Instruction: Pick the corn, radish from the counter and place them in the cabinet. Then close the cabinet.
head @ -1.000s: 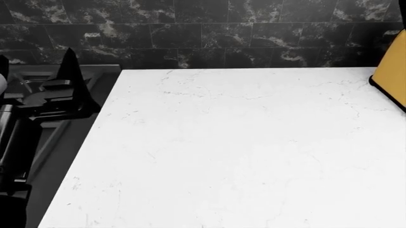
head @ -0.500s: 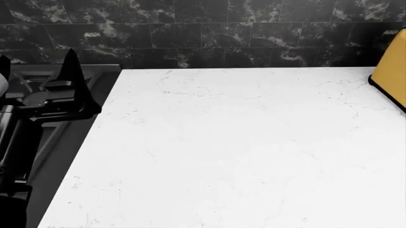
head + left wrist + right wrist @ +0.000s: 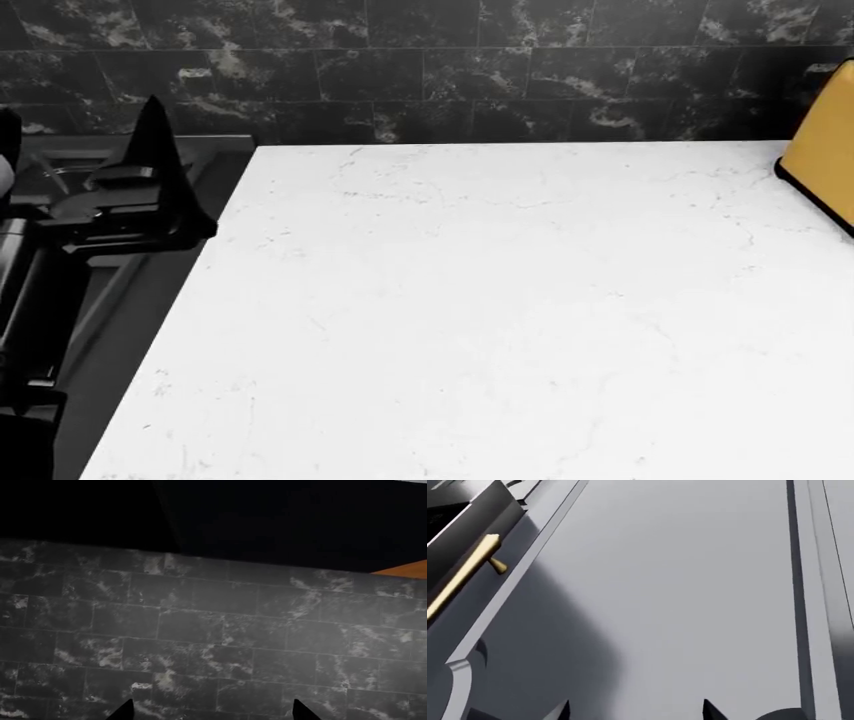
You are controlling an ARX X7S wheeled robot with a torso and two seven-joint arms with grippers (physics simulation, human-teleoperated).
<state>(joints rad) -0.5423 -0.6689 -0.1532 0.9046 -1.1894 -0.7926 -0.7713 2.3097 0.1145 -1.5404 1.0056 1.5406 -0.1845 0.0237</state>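
**Both claws spread, holding nothing**

We see the white counter (image 3: pixel 507 310) beside the black hob (image 3: pixel 127 215), a yellow toaster (image 3: pixel 821 140) at its far right; our left claw (image 3: pixel 212 714) faces the dark tiled wall (image 3: pixel 200 630), tips apart; our right claw (image 3: pixel 635 711), tips apart, faces a grey cabinet panel (image 3: pixel 680 590) near a brass handle (image 3: pixel 464 575); corn and radish appear nowhere.

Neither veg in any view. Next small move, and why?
Probably pan the head to search. The counter shows only bare white stone and a yellow toaster at its edge; no corn or radish. Left gripper faces dark wall tile, right gripper faces a grey panel, both open and empty.
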